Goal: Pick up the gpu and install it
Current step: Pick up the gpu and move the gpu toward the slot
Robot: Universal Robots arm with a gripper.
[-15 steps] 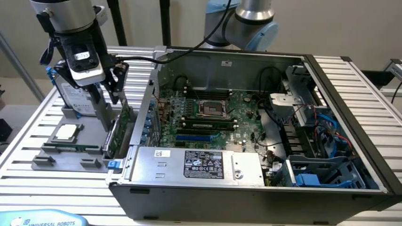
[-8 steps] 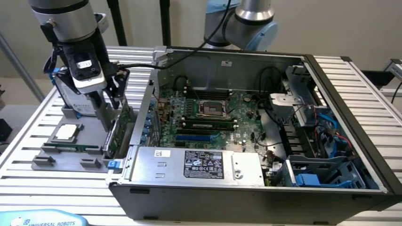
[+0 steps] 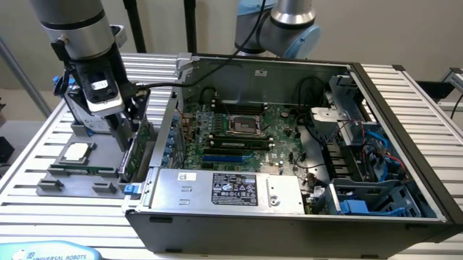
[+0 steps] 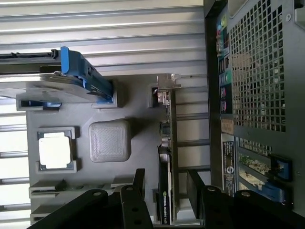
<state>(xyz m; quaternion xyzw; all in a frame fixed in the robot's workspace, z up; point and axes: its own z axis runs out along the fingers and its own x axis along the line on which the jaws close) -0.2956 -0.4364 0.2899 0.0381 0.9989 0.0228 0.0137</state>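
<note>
Grey tray (image 3: pixel 69 181), exterior view: we note the processor chip (image 3: pixel 77 152) in its square pocket and the gpu (image 3: pixel 134 154) standing on edge in the slot nearest the open computer case (image 3: pixel 289 230), with the gripper (image 3: pixel 124 132) low over it. Wrist view: the jaws stand wide, one finger (image 4: pixel 138 183) on each side of the gpu (image 4: pixel 167 157), clear of it and gripping nothing. The same tray also carries the hard drive (image 4: pixel 71 81) in its blue frame.

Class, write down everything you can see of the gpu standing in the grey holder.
The gpu is a thin flat card seen edge-on, dark with a green label and a silver metal bracket at one end. It stands upright on its long edge in the grey holder, beside the computer case. The open pincer straddles it, with a gap on each side.
</note>
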